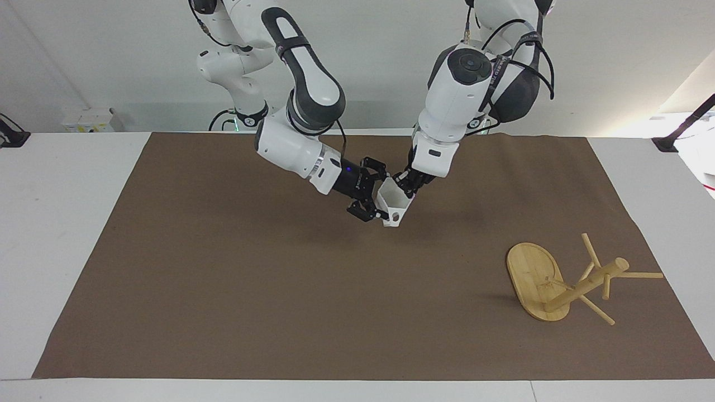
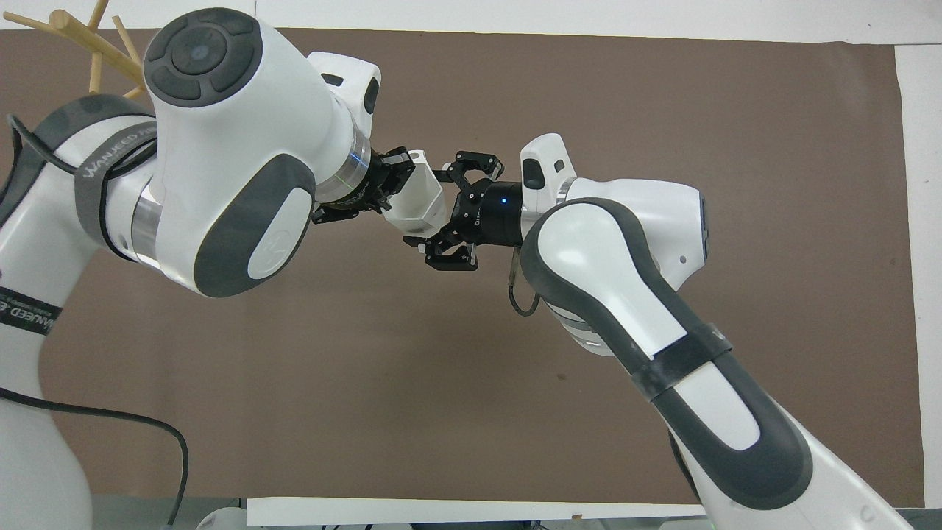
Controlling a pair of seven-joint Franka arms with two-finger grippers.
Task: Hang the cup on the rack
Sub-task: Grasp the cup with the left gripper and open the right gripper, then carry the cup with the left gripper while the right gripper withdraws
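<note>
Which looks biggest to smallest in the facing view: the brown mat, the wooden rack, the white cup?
1. Mat, by far the largest.
2. Rack, standing upright on the mat.
3. Cup, smallest, held in the air between the left gripper and right gripper.

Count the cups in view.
1: the small white faceted plastic cup, in the air over the brown mat, between the left gripper and the right gripper.

Robotics lab — two arms (image 1: pixel 301 84), brown mat (image 1: pixel 223 279), bare wall.
</note>
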